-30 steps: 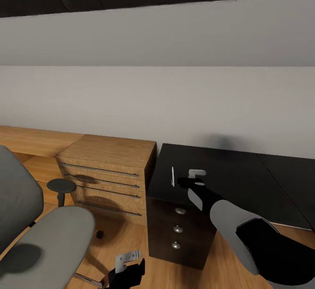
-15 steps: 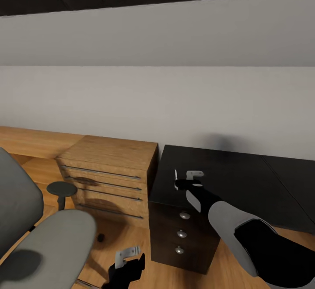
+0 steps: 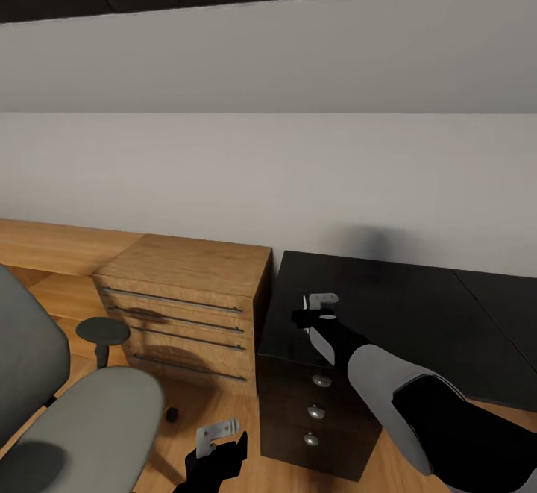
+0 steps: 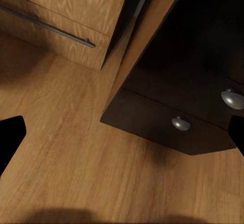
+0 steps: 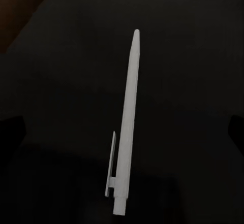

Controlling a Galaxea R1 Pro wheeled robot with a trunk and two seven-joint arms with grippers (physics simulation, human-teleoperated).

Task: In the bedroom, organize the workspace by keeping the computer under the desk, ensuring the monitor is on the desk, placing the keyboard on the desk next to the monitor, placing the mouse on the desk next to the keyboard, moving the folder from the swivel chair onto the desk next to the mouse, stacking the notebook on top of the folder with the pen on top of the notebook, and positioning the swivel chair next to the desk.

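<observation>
1. The swivel chair (image 3: 67, 403) is at the far left, on the wood floor (image 3: 171, 441). It stands well apart from the table (image 3: 395, 306), so I think it is not yet parked beside it. No folder can be seen on the part of the seat that shows.

2. The left gripper (image 3: 218, 441) hangs low, near the floor, between the chair and the black drawer unit (image 3: 317, 403). Its jaws are wide apart and hold nothing. The left wrist view looks down at the floor and the drawer knobs (image 4: 181, 123).

3. A light wooden drawer chest (image 3: 186, 299) stands just beside the left end of the table. It is not part of the job.

4. The pen (image 5: 127, 127) lies flat on the black table, near its left end. The right gripper (image 3: 313, 308) is right above it. Its jaws are spread wide, one on each side of the pen, and not touching it as far as I can tell.

5. The rest of the black top seen to the right has no monitor, keyboard, mouse, folder or notebook on it.

6. So the job looks like it has most of its steps left. I think picking up the pen is the step going on now.
</observation>
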